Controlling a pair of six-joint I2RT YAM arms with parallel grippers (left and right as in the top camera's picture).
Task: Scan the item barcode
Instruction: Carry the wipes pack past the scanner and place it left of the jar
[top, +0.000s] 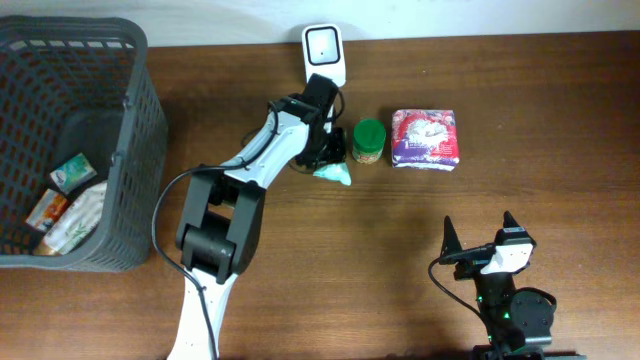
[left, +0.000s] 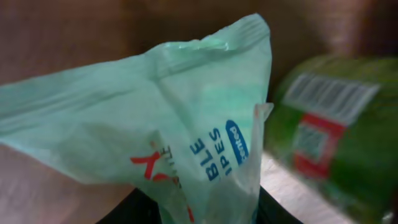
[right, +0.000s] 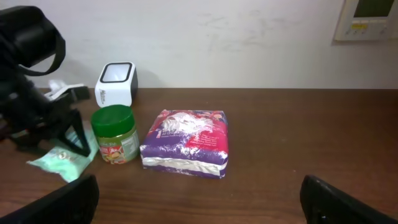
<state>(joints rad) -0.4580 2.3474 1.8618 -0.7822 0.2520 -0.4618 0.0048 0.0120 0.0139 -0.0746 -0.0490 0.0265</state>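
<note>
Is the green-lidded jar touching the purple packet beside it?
Apart. The overhead view shows a narrow strip of bare table between the jar and the purple packet.

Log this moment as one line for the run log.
left gripper: at wipes packet, grip unclear | packet: on table beside green-lidded jar, not yet at scanner | right gripper: open, empty
</note>
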